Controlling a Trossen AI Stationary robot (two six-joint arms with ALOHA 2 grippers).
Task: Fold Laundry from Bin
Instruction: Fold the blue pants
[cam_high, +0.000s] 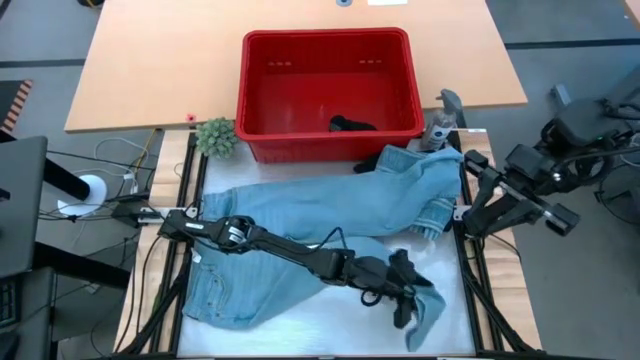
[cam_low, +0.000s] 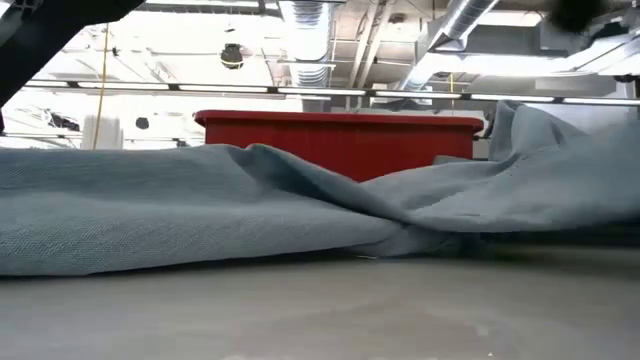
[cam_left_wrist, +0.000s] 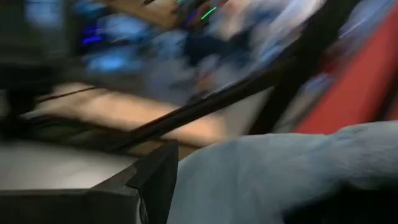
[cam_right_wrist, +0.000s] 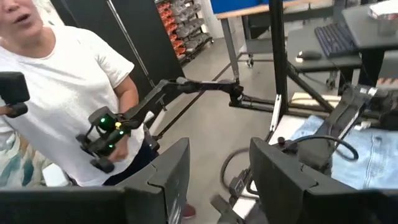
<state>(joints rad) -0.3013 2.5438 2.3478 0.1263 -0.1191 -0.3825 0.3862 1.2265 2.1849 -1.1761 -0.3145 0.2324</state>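
While the light blue jeans (cam_high: 330, 215) lie spread across the pale mat (cam_high: 300, 335) at the near part of the counter (cam_high: 130, 70), the left arm reaches across well above them from the left side toward the right. Its left pincer (cam_high: 408, 297) sits over the end of the trouser leg that points to the near right corner; its fingers are part open, but whether they hold the denim cannot be told, since the left wrist view is smeared and shows only one dark finger (cam_left_wrist: 155, 180) beside pale blue cloth. The waistband end of the jeans lies at the near left, and the other leg runs up to the right, its cuffed hem bunched just in front of the red bin (cam_high: 330, 90). That slotted bin stands on the counter behind the mat and holds a small black garment (cam_high: 352, 125) in its near right corner. From the low view the denim rises in soft folds across the whole width, with the bin's red wall behind it. A small green plant (cam_high: 216, 137) stands just beside the bin's near left corner. The right arm waits off the right edge of the mat, its right pincer (cam_right_wrist: 217, 180) spread with nothing between the fingers, facing out toward a person in a white T-shirt (cam_right_wrist: 62, 81).
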